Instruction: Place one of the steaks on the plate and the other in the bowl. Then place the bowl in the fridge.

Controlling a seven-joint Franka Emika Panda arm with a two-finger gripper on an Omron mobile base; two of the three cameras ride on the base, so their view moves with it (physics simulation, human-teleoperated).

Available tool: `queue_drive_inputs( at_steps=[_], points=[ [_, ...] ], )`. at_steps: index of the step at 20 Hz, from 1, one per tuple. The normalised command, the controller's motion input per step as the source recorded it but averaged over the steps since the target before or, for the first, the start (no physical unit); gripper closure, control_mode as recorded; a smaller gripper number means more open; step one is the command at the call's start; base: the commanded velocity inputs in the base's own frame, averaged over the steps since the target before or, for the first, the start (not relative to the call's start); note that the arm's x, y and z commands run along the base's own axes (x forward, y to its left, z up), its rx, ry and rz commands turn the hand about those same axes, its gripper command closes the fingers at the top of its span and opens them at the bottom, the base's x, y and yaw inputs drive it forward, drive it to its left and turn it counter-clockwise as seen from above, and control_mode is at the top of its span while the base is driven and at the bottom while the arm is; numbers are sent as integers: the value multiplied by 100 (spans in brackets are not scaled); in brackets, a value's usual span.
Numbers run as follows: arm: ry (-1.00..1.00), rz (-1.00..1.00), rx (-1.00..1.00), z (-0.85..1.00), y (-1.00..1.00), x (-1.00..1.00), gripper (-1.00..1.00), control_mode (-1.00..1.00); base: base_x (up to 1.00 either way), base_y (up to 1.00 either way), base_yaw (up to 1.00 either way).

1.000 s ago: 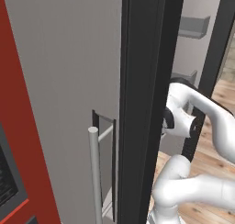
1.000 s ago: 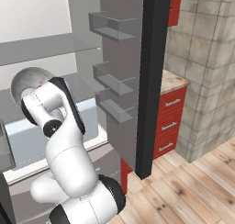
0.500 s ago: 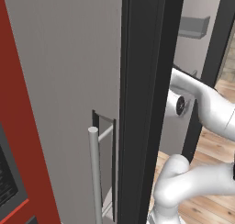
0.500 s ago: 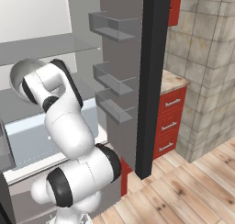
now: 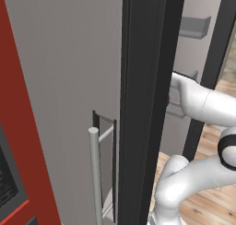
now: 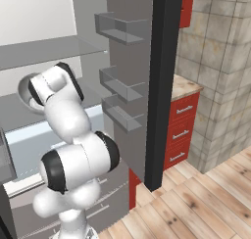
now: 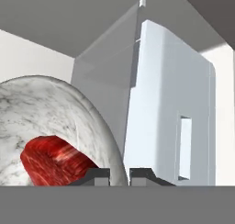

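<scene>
Gripper (image 7: pixel 119 174) fingertips are seen nearly closed, clamped on the thin rim of one bowl (image 7: pixel 69 113), pale and marbled inside. One dark-red steak (image 7: pixel 55 161) is held in the bowl. The bowl is carried inside the open fridge (image 6: pixel 44 52), over a grey shelf. Three door bins (image 6: pixel 122 93) are counted on the open fridge door, and one bar handle (image 5: pixel 95 173) on the other open door.

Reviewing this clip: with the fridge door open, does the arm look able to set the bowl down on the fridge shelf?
Probably yes. The fridge stands open and the arm already reaches inside, with the bowl at the gripper, its jaws closed on the rim. A steak lies in it. Nothing visible blocks the shelf.
</scene>
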Motion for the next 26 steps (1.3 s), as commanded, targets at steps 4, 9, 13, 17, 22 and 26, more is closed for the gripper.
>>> queue_drive_inputs(
  at_steps=[4, 9, 13, 17, 22, 26],
  points=[
    [22, -7, -43, 74, 0, 27, 100, -100, 0, 0, 0],
    [28, -8, -42, 83, 0, 36, 100, -100, 0, 0, 0],
    [33, -5, -38, 81, 0, 42, 100, -100, 0, 0, 0],
    [37, -2, -35, 78, 0, 52, 100, -100, 0, 0, 0],
    [33, -1, -30, 77, 18, 54, 100, -100, 0, 0, 0],
    [29, -3, -31, 84, 56, 51, 100, -100, 0, 0, 0]
  ],
)
